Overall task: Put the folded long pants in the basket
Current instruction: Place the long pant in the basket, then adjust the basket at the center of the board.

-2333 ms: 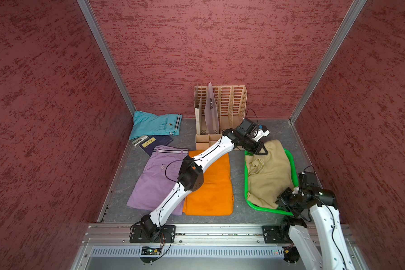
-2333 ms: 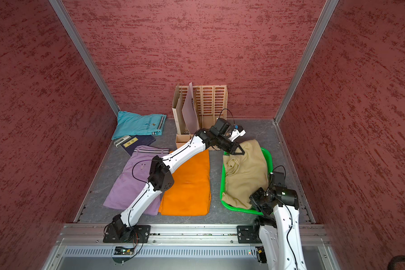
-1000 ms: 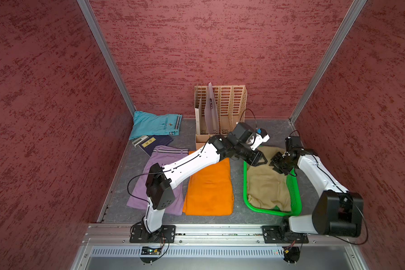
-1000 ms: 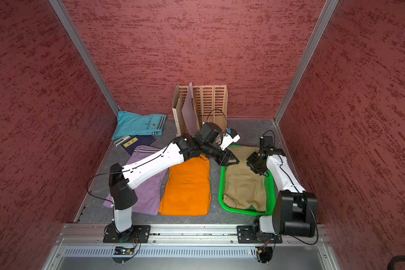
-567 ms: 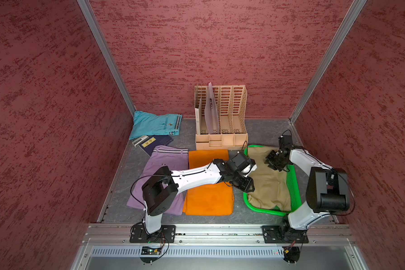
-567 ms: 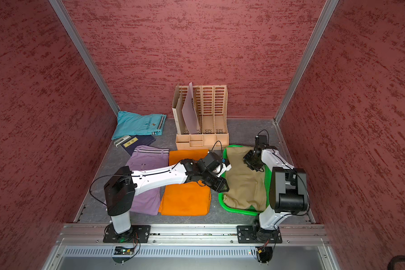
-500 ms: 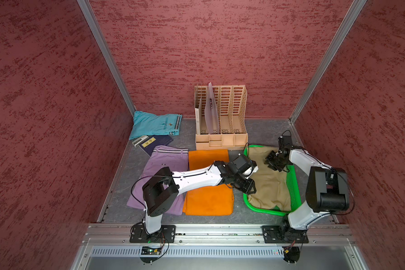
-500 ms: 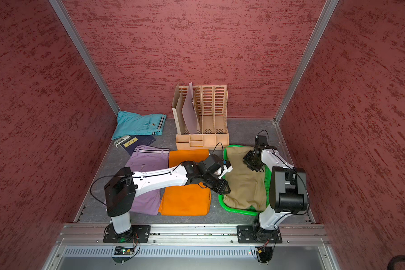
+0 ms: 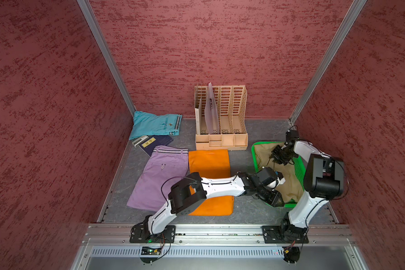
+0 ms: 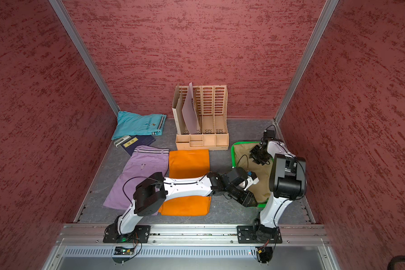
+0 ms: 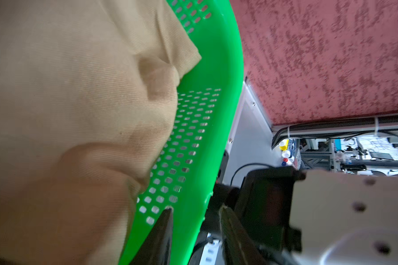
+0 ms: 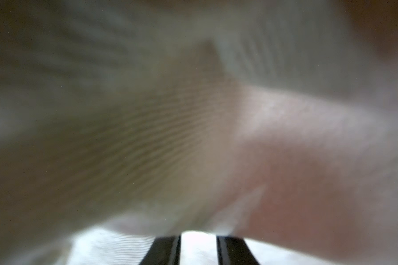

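**Khaki pants in the basket, three pairs out on the table**

In both top views the green basket [image 9: 299,170] sits at the 3 o'clock side of the grey table [image 9: 243,215]. The khaki pants [image 9: 263,152] lie rumpled inside it and cover most of the bottom.

The orange pants [image 9: 208,163] lie flat near the middle of the table. The lilac pants [image 9: 159,177] lie just beside them on their 9 o'clock side. The turquoise pants [image 9: 154,122] lie in the 10 o'clock corner, against the wall. A dark blue booklet [image 9: 157,142] lies between the turquoise and lilac pairs. A beige file organizer [image 9: 234,105] stands at 12 o'clock by the back wall.

The left arm reaches across the orange pants, and the left gripper [image 9: 275,201] is at the basket's 6 o'clock edge. In the left wrist view its fingers stand a narrow way apart astride the rim. One finger is inside, against the perforated wall beside the khaki cloth. The other is outside, with a sliver of gap to the rim, so the rim is not clamped.

The right gripper [image 9: 278,157] is low on the khaki pants toward the basket's 12 o'clock end. The right wrist view is blurred and full of cloth. Its fingers stand narrowly apart with pale fabric between them, and I cannot tell whether they pinch it.
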You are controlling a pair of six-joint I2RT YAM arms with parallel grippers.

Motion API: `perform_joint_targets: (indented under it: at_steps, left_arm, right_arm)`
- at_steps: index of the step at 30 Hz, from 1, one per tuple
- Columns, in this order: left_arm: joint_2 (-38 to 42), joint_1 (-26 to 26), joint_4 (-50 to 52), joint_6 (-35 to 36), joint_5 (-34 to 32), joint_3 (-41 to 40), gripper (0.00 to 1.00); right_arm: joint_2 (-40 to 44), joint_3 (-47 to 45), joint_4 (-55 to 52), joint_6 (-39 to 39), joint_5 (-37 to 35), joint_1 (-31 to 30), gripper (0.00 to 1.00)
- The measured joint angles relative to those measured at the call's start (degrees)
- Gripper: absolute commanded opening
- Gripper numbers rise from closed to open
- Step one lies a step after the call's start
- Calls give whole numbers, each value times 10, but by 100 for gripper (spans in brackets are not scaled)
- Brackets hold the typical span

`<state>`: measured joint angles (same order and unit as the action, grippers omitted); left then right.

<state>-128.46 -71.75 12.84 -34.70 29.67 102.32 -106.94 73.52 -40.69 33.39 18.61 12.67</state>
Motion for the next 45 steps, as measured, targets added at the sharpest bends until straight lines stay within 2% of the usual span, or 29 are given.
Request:
perform_joint_targets:
  at_steps: [3, 7, 9, 12, 16, 19, 23, 27, 30, 35, 38, 45]
  left_arm:
    - [-36, -7, 15, 8, 16, 71, 48]
    - [-14, -14, 25, 31, 22, 65, 55]
    - [28, -7, 20, 39, 21, 16, 60]
    - [136, 23, 0, 43, 19, -108, 65]
    - [287, 109, -28, 39, 12, -248, 66]
    - [368, 178, -40, 37, -5, -323, 66]
    - [423, 228, -43, 32, -17, -408, 66]
    - [451, 256, -38, 25, -20, -479, 66]
    - [465, 268, -35, 22, -24, -508, 66]
    - [479, 275, -35, 21, -26, -522, 66]
    - [479, 277, -36, 21, -27, -522, 66]
    - [479, 281, -35, 21, -26, -522, 66]
  right_arm:
    - [-5, 28, -12, -3, 22, 3, 35]
    - [40, 36, -28, -14, 37, 3, 43]
    - [78, 34, -37, -22, 42, 2, 46]
    - [142, 26, -49, -35, 46, -5, 49]
    - [195, 6, -63, -53, 46, -41, 53]
    - [196, -2, -73, -64, 40, -85, 55]
    - [172, -2, -90, -81, 14, -140, 60]
    - [141, 0, -102, -98, -14, -176, 61]
    - [113, 10, -114, -114, -33, -198, 56]
    - [82, 23, -134, -157, -68, -228, 35]
    - [80, 30, -155, -200, -84, -237, 26]
    - [104, 21, -186, -315, -132, -252, 15]
